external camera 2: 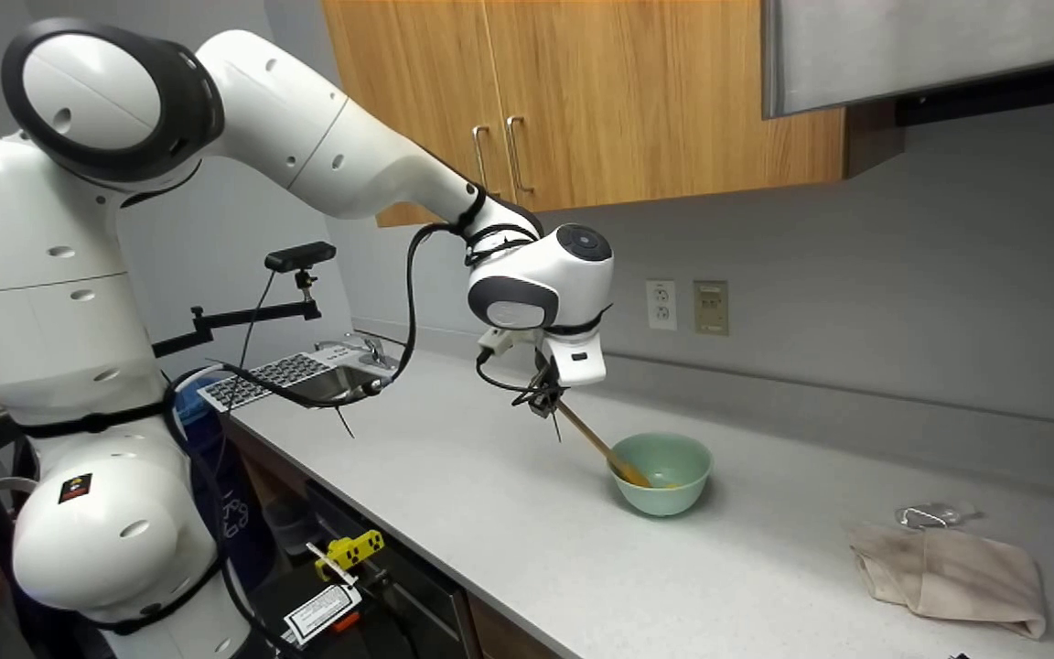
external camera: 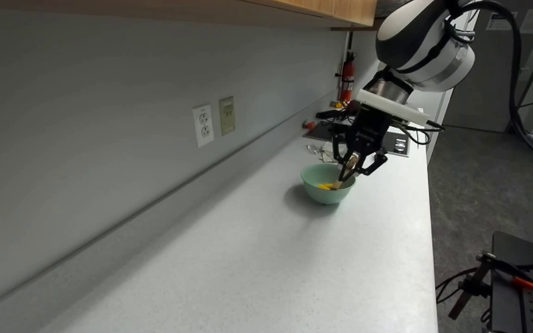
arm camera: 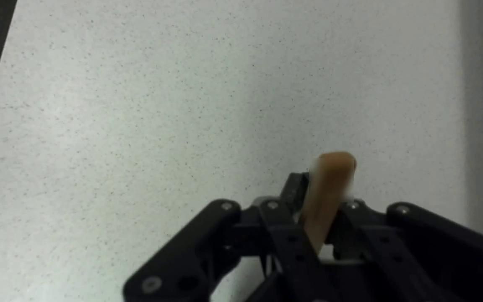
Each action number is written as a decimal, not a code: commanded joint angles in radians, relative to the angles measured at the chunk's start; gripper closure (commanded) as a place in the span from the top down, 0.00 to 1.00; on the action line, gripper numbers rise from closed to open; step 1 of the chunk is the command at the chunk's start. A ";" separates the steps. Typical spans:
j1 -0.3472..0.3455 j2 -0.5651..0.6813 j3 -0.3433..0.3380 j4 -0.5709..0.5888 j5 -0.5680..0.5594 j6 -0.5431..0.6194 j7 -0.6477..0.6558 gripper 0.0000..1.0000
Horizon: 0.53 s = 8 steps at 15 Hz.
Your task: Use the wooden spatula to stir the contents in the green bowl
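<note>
The pale green bowl (external camera: 325,196) stands on the white counter in both exterior views (external camera 2: 661,500). Yellow contents (external camera: 325,186) lie in it and show a little in an exterior view (external camera 2: 671,486). My gripper (external camera: 349,171) is shut on the handle of the wooden spatula (external camera 2: 593,439). The spatula slants down, its lower end inside the bowl at the contents. In the wrist view the handle's end (arm camera: 331,180) sticks up between the fingers (arm camera: 319,205), slightly blurred. The bowl is out of view there. In an exterior view the fingers (external camera 2: 545,399) are mostly hidden by the wrist.
A folded beige cloth (external camera 2: 952,577) and a small clear item (external camera 2: 934,514) lie on the counter beyond the bowl, near a black cooktop (external camera: 396,143). A sink (external camera 2: 344,383) is at the far end. Wooden cabinets (external camera 2: 628,101) hang above, along the wall.
</note>
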 commanded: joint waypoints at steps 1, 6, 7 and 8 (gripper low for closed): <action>0.009 -0.006 0.001 -0.012 -0.088 0.109 0.048 0.02; 0.016 -0.005 0.012 -0.035 -0.171 0.241 0.064 0.02; 0.018 -0.008 0.014 -0.041 -0.178 0.257 0.063 0.02; 0.018 -0.011 0.018 -0.045 -0.176 0.269 0.058 0.02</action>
